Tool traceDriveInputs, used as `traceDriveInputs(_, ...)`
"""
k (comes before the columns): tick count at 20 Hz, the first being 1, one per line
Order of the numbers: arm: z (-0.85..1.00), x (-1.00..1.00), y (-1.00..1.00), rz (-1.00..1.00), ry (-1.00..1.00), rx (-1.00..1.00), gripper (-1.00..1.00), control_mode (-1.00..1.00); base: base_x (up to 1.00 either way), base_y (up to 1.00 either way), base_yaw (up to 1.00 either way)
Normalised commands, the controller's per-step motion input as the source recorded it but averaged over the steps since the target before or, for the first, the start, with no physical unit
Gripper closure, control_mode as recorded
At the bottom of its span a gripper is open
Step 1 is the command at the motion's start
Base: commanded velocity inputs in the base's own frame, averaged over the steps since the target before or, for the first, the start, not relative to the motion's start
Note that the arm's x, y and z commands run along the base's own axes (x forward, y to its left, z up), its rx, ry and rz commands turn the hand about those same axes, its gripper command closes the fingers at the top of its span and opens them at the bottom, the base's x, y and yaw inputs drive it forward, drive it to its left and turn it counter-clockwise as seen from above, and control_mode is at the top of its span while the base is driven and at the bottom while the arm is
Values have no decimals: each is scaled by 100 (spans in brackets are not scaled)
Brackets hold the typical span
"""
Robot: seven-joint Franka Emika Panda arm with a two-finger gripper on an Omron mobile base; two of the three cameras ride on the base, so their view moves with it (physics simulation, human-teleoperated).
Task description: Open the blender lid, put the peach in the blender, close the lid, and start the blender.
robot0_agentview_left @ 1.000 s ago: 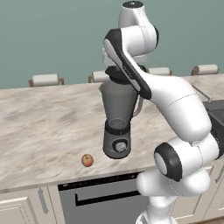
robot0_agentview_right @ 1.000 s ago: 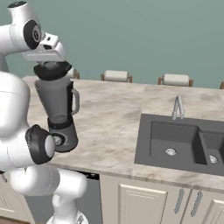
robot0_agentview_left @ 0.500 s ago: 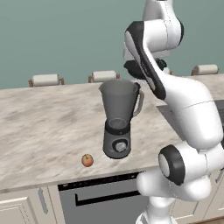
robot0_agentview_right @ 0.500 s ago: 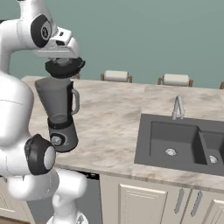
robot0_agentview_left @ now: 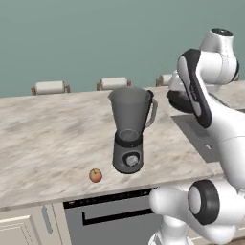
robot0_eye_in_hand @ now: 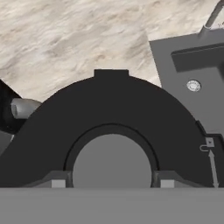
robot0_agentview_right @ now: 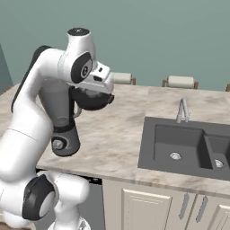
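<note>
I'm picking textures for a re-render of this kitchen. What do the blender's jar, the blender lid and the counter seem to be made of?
The blender jar looks like smoky translucent plastic or glass: the round bottom inside shows faintly through it. The blender lid, held in the jaws off the jar, looks like matte dark plastic or rubber with a smoother grey knob. The counter looks like polished beige marble, with brown veining.

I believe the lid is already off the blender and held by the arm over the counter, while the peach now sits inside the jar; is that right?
Not quite. The blender lid is off the blender, held at its knob between the fingers above the counter. But the peach is not in the jar: the left base view shows it lying on the counter, apart from the blender's base.
</note>
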Motion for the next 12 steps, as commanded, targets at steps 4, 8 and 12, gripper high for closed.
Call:
traceDriveInputs(4, -100, -10, -100, -3, 11, 7, 100, -100, 0, 0, 0)
traceDriveInputs(8, -100, -1, -97, -2, 15, 3, 100, -100, 0, 0, 0)
traceDriveInputs(12, -100, 33, -45, 0, 19, 0, 100, -100, 0, 0, 0)
